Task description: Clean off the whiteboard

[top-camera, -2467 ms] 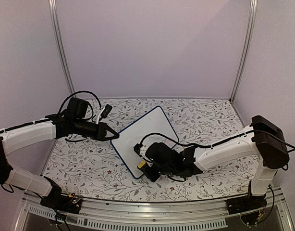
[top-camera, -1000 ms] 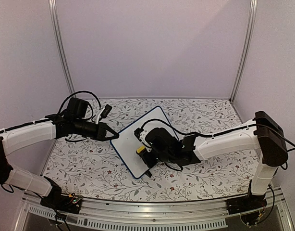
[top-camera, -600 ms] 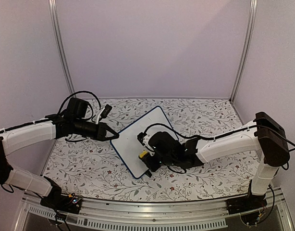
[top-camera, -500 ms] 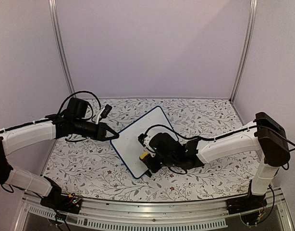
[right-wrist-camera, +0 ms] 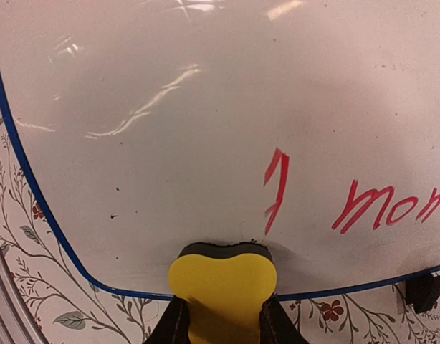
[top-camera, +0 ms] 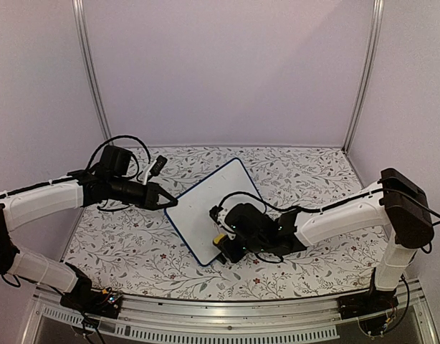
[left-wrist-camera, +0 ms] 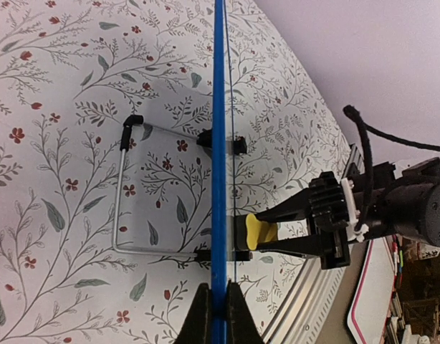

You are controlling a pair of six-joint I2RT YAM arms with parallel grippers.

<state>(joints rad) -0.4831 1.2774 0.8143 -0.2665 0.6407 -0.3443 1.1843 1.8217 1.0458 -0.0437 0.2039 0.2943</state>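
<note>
On the floral counter (top-camera: 120, 244), the left fingers (left-wrist-camera: 200, 317) are clenched on the left corner of the whiteboard (top-camera: 198, 204), pinching its blue frame. The board sits mid-counter, turned diagonally, with a wire stand (left-wrist-camera: 123, 193) on its back side. Red writing (right-wrist-camera: 363, 204) runs along its near edge. The right fingers (right-wrist-camera: 174, 322) grasp the yellow eraser (right-wrist-camera: 221, 283), which is pressed against the board's near edge just beside the writing.

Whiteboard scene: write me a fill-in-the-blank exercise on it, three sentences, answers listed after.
1. The right gripper is shut on a ____ eraser.
2. The writing on the whiteboard is ____ in colour.
3. The left gripper clamps the board's thin ____ frame.

Missing words: yellow; red; blue.
</note>
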